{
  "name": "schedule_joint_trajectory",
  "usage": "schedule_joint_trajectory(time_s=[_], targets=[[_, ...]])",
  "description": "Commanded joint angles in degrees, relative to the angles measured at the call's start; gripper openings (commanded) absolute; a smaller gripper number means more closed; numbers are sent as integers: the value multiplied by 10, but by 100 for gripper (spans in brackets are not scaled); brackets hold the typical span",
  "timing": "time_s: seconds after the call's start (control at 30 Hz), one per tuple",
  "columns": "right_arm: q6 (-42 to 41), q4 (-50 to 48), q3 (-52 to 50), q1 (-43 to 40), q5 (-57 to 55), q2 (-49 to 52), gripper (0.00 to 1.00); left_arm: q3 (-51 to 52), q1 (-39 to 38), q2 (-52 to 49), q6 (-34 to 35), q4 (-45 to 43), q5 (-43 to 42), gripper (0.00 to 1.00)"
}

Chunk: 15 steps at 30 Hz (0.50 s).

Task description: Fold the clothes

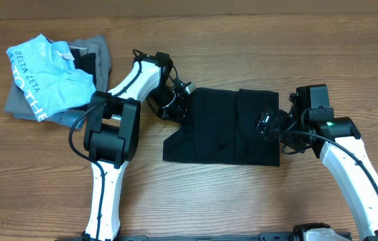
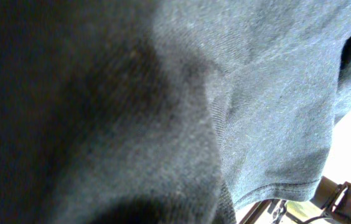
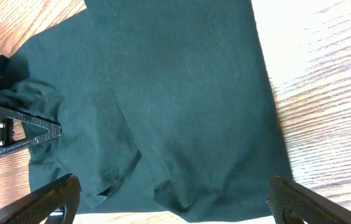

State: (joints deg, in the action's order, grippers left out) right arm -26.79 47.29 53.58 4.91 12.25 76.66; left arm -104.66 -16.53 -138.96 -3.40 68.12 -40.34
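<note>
While the black garment [image 1: 226, 127] lies part-folded near the middle of the table [image 1: 242, 207], the left gripper moves at one side of it and the right one waits at the other.

At the table's ten o'clock, a light blue shirt [image 1: 48, 77] rests on grey garments [image 1: 102, 53], well apart from the work. The left gripper [image 1: 173, 106] is at the garment's ten o'clock corner. Its wrist camera sees only dark cloth close up, so I cannot tell whether its fingers pinch anything. An upper layer covers the garment's right half, and a ragged flap sticks out at seven o'clock. The right gripper [image 1: 269, 124] hovers at the three o'clock edge, fingers [image 3: 45, 199] spread wide over the cloth and holding nothing. The next move probably wants this gripper to stay open while the left one drags the garment leftward.
</note>
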Motion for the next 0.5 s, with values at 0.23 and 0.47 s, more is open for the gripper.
schedule_joint_trajectory(time_s=[0.23,0.47], targets=[[0,-2,9,-2,2,-2,100,-54,71,16,19,144,257,4],[0,-5,9,-2,2,-2,100,-157,98,93,31,214,280,4]])
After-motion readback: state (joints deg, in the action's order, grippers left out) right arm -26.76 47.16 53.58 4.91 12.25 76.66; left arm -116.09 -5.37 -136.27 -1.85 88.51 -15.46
